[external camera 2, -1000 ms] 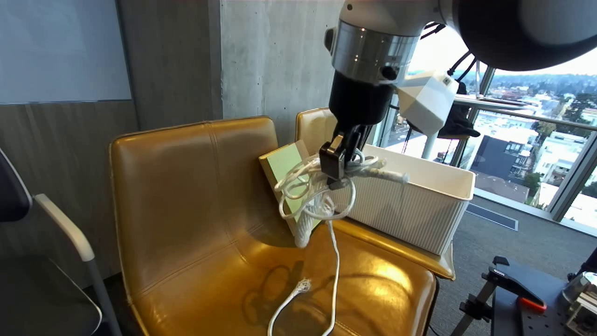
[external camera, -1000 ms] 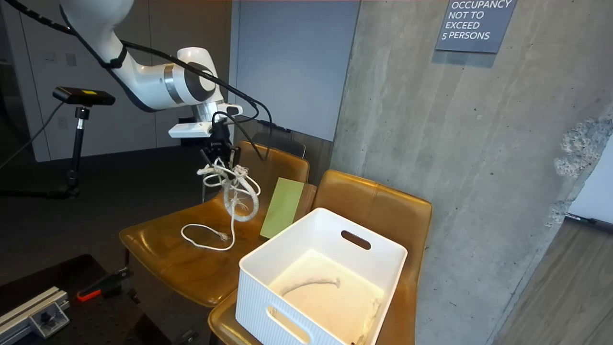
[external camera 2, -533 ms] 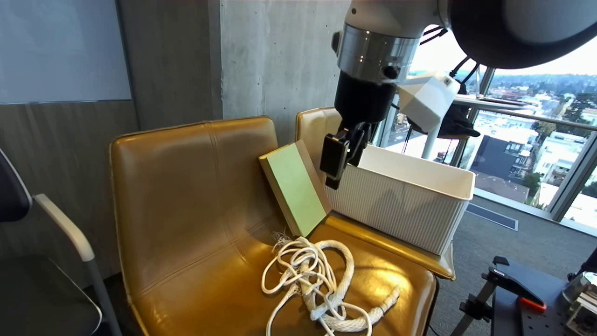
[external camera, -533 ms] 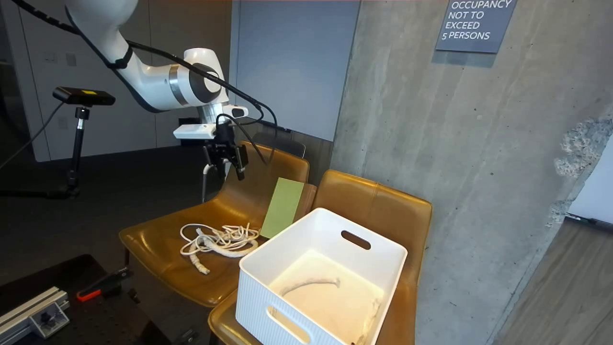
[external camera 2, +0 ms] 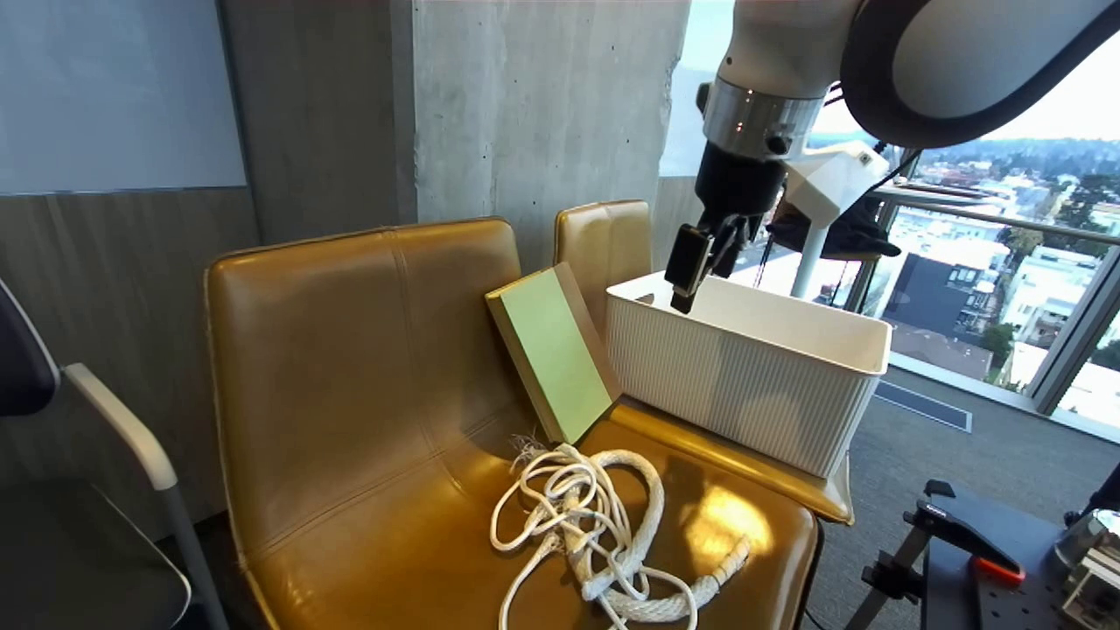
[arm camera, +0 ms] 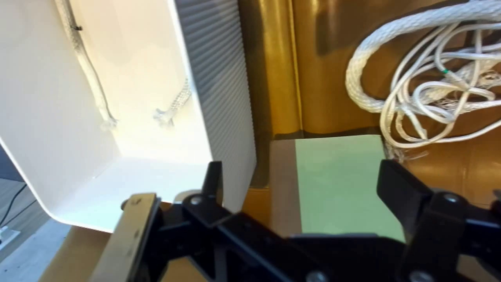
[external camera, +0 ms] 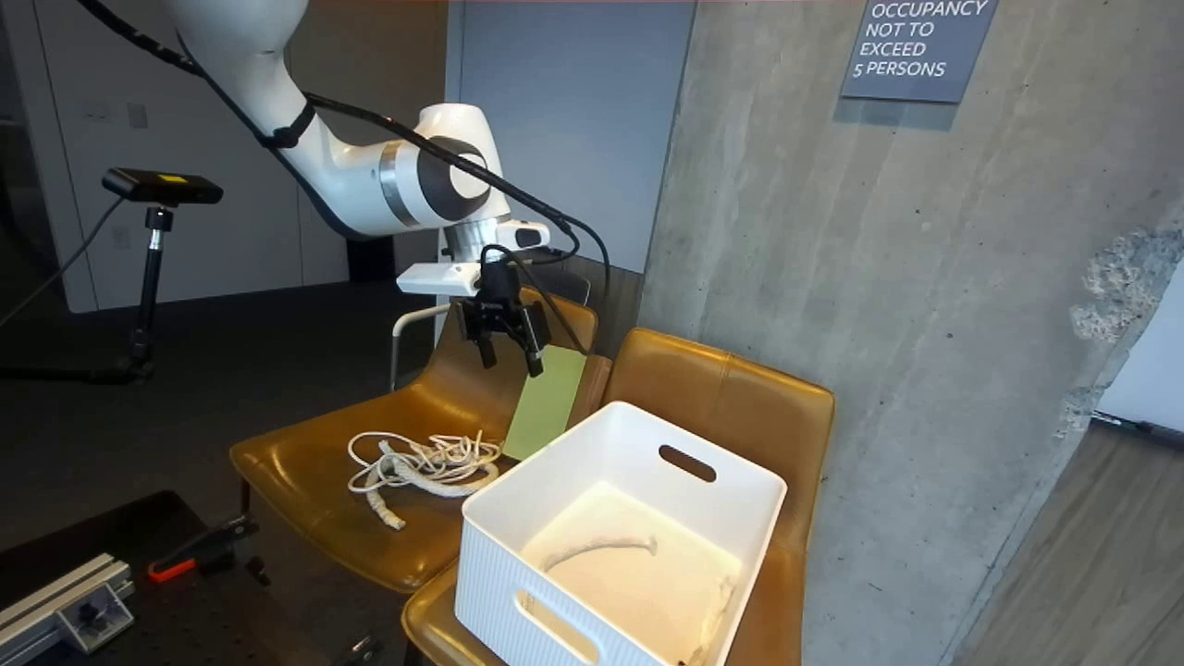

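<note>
My gripper [external camera: 511, 363] hangs open above the brown chairs, its fingers wide apart with nothing between them. In the wrist view a green and brown box or book [arm camera: 340, 180] shows below, between the fingers but apart from them. It leans beside the white ribbed bin [external camera 2: 744, 394], whose wall [arm camera: 219, 78] appears on the left of the wrist view. A tangled white rope [external camera 2: 604, 542], part thick and part thin cord, lies on the seat of the nearer chair [external camera 2: 367, 367]. Inside the bin lie pieces of pale rope [arm camera: 88, 66], partly washed out by glare.
The bin stands on another brown chair [external camera: 731, 379] against a concrete pillar [external camera: 888, 305]. A dark table with a red-and-black clamp [external camera: 199, 555] and a metal profile [external camera: 69, 601] is at lower left. A camera on a stand [external camera: 162, 185] rises behind it.
The gripper has opened and let go of the white rope, which dropped from it onto the chair seat. The arm then moved across toward the bin, above the green box.
</note>
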Controlling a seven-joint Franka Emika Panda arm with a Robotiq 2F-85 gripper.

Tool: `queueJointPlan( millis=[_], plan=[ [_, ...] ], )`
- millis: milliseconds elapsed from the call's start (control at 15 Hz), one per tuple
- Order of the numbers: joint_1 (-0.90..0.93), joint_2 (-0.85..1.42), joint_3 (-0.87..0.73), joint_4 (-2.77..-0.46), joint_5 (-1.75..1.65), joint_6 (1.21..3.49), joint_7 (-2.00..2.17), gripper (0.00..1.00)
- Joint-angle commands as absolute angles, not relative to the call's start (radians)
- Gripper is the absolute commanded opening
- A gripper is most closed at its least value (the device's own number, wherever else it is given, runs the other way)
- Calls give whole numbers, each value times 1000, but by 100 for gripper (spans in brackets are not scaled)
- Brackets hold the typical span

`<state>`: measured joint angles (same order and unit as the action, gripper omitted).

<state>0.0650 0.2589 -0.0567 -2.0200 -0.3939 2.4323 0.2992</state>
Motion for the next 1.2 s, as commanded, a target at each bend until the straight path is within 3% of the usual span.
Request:
queueJointPlan(
  millis=[0, 1133],
  plan=[
    [-11, 248, -101, -1999, -353, 2457, 197, 100],
    [-189, 603, -201, -1713, -252, 2416, 26, 100]
  ],
)
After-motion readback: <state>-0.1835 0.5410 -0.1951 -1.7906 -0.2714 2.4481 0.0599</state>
